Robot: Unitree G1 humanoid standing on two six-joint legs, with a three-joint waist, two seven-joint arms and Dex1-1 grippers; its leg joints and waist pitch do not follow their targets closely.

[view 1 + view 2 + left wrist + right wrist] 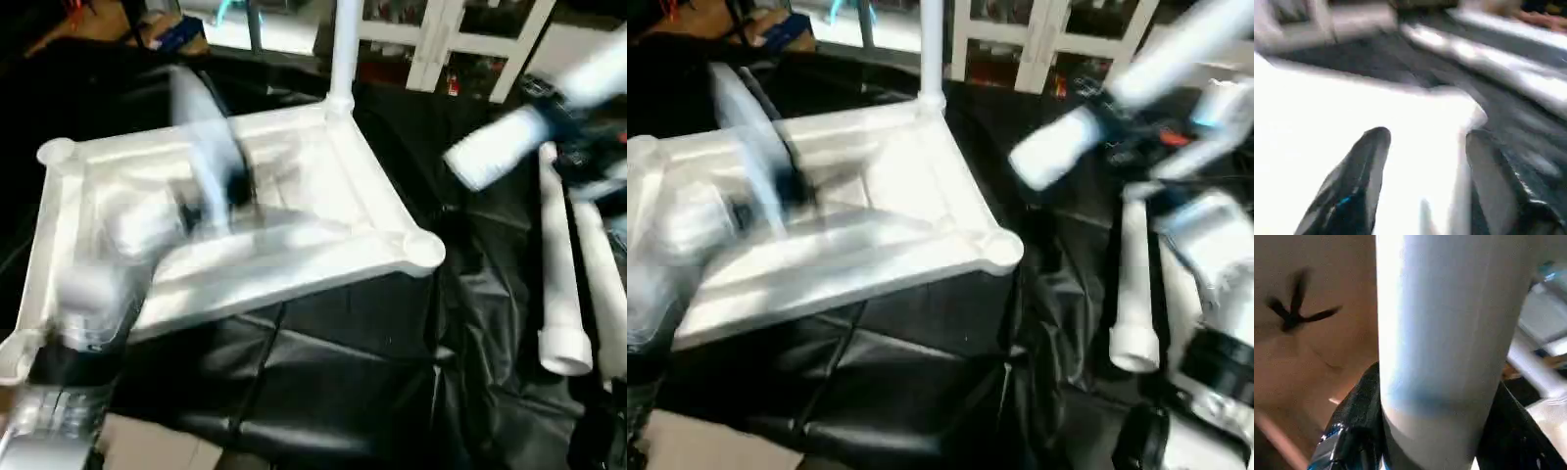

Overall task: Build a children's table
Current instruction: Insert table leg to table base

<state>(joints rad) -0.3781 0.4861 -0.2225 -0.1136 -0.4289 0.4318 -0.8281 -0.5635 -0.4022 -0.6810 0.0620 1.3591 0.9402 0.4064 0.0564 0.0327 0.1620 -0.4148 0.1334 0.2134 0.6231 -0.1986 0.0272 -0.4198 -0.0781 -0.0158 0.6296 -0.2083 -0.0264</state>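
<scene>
right pincer (pixel 1432 431): clamps long white cylindrical plastic tube leg (pixel 1444 333) | left pincer (pixel 1422 161): wide, over white ribbed rectangular plastic tabletop (pixel 323 186) | writing: none legible

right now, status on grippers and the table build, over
Right gripper shut on a leg, carried in the air. Left gripper open over tabletop. One leg upright in corner socket. Spare legs lying right.

Left forearm (pixel 59 411), lower left of the head view: ribbed silver casing topped by a black band. Left gripper (pixel 1422 181): two glossy black tapered fingers (pixel 1359 181), one flecked blue.
</scene>
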